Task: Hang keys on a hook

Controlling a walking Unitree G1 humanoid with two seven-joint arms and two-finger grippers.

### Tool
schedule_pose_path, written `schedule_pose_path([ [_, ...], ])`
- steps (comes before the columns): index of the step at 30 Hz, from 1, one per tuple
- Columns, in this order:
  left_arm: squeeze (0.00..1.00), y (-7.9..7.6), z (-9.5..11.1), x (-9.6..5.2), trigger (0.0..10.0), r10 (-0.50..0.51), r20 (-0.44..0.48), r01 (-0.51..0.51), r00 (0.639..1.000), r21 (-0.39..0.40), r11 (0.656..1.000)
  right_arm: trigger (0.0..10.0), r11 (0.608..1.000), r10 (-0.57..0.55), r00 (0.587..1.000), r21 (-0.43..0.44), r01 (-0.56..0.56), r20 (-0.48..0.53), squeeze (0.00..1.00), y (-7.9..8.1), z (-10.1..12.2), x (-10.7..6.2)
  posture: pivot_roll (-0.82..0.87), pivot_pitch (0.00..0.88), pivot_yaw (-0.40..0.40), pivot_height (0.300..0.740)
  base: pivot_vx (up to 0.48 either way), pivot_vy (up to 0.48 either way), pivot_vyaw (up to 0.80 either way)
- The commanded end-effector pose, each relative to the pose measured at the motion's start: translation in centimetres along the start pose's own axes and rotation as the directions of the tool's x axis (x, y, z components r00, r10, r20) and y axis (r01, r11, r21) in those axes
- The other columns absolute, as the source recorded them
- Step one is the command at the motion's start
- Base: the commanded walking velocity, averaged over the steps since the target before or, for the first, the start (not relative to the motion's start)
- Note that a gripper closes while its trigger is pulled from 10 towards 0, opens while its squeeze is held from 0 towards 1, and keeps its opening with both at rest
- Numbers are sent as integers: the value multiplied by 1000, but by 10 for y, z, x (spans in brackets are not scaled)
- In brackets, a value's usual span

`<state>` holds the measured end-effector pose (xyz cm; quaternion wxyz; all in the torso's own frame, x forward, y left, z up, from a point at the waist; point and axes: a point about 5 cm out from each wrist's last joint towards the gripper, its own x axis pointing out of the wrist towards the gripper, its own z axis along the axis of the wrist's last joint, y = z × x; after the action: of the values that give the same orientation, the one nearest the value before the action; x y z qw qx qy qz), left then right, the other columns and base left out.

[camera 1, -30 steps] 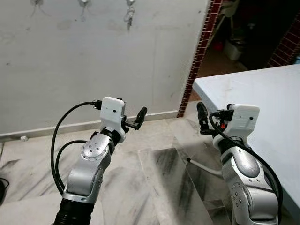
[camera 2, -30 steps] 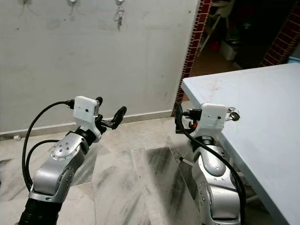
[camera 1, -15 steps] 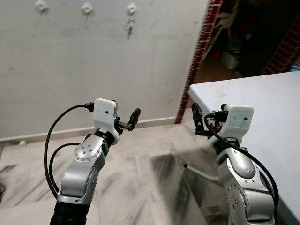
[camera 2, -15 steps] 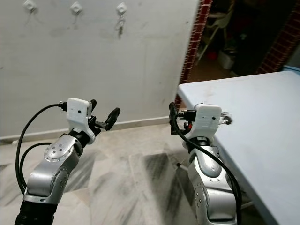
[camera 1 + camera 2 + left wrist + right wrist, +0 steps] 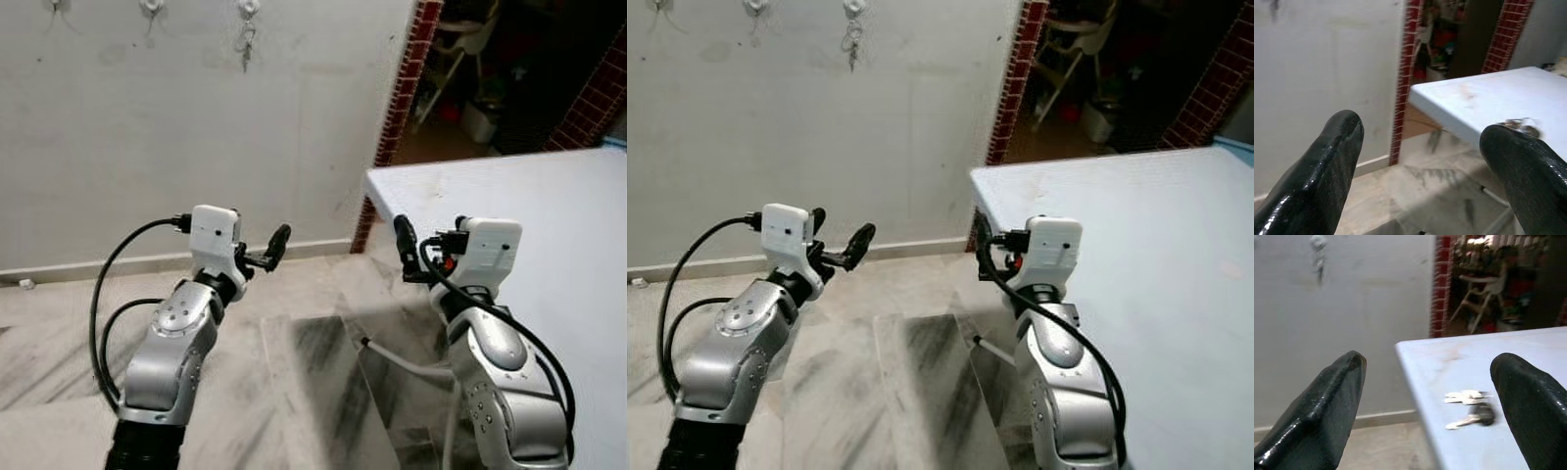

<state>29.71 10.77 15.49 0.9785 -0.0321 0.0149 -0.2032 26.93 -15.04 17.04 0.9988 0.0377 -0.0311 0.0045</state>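
A bunch of keys (image 5: 1469,412) lies flat on the pale blue table (image 5: 558,186); in the left wrist view the keys (image 5: 1520,126) sit near the table's edge. Three white hooks line the top of the grey wall, and the right hook (image 5: 248,8) holds another set of keys (image 5: 243,44). My right gripper (image 5: 426,240) is raised at the table's near corner, open and holding nothing, with the keys beyond its fingers. My left gripper (image 5: 841,233) is held up over the floor, pointing toward the wall and table, open and holding nothing.
A red brick door frame (image 5: 397,108) stands between the wall and the table and leads into a dark room with a chair (image 5: 441,49). Marble floor (image 5: 294,372) stretches below the arms. The table corner (image 5: 372,186) is close to my right arm.
The whole picture has shifted, so the camera moved: the table corner and wall now sit further left and the hooks higher. Both arms keep the same raised, open pose.
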Motion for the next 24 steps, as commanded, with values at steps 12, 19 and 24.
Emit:
schedule_pose_path([
  [12,0,7,7,-1,10000,19,16,-19,1000,-8,1000,10000,1000,15,1000,6,-15,4,0,5,1,-1,126,0,-55,740,0,0,0],
  [19,0,8,6,-1,10000,23,11,-23,1000,-10,1000,10000,1000,21,1000,2,-21,2,0,6,1,-1,125,0,-57,740,0,0,0],
  [24,0,9,5,-2,10000,28,8,-28,1000,-9,1000,10000,1000,22,1000,2,-22,0,0,6,1,-1,127,0,-58,740,0,0,0],
])
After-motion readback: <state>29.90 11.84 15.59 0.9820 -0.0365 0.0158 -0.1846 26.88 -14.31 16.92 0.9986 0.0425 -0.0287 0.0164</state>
